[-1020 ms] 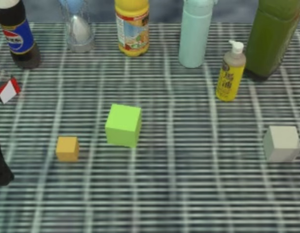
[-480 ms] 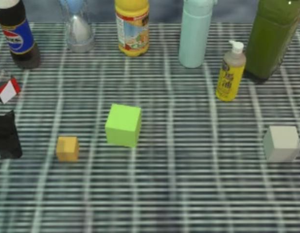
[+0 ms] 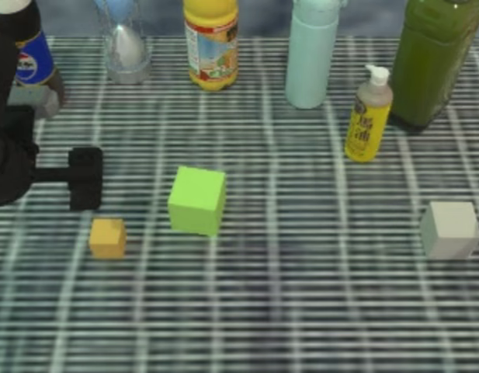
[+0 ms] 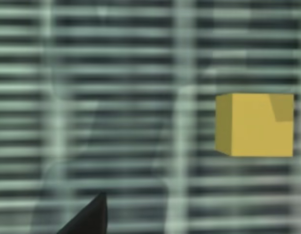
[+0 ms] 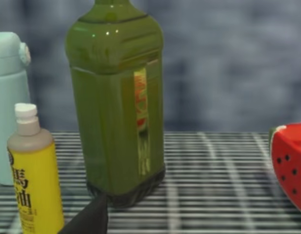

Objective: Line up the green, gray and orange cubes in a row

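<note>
The small orange cube [image 3: 107,238] sits at the left of the table, with the large green cube [image 3: 196,200] just to its right. The gray cube [image 3: 449,229] rests far off near the right edge. My left gripper [image 3: 85,179] hovers open just behind the orange cube, apart from it. In the left wrist view the orange cube [image 4: 254,125] lies off to one side of a dark fingertip [image 4: 91,219], and nothing is held. My right arm is outside the top view. One of its fingertips [image 5: 91,217] shows in its wrist view, and the right gripper holds nothing.
Along the back stand a cola bottle [image 3: 33,62], a clear hourglass [image 3: 126,47], an orange juice bottle [image 3: 211,43], a pale teal flask [image 3: 310,54], a yellow pump bottle [image 3: 369,116] and a tall dark-green bottle [image 3: 437,62]. A watermelon slice [image 5: 291,165] shows in the right wrist view.
My left arm has swung up from the table's left edge and reached right, so its gripper now hangs behind the orange cube. The arm now covers the red-and-white box. The cubes have not moved.
</note>
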Controlling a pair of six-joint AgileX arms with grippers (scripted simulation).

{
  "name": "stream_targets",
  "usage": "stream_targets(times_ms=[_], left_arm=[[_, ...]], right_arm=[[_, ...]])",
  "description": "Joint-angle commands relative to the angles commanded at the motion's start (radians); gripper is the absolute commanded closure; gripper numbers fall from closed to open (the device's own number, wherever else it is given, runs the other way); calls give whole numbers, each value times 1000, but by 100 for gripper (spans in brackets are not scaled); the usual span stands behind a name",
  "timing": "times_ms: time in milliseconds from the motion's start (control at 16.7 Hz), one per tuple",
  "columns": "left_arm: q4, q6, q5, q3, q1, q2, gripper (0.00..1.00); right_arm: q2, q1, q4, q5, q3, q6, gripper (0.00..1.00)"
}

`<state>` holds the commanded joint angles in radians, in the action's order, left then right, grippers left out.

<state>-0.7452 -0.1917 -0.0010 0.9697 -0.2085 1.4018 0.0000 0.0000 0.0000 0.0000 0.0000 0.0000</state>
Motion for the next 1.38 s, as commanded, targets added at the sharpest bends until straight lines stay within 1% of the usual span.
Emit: stream_targets(times_ms=[180,360,480,660,1020,1140,1380], left_arm=[[-126,-33,1,168,-36,228,0],[-216,-59,1,302,-63,406,0],[-253,-70,2,362,-75,481,0],[-272,-76,2,394,-81,516,0],[-253,-73,2,382,-77,522,0],[-198,-72,2,352,-79,550,0],[-24,-72,3,268,-79,630,0]], right_arm=[[0,0,0,0,0,0,0],[0,0,0,0,0,0,0],[0,0,0,0,0,0,0],[0,0,0,0,0,0,0],[0,0,0,0,0,0,0],[0,0,0,0,0,0,0],[0,0,0,0,0,0,0]])
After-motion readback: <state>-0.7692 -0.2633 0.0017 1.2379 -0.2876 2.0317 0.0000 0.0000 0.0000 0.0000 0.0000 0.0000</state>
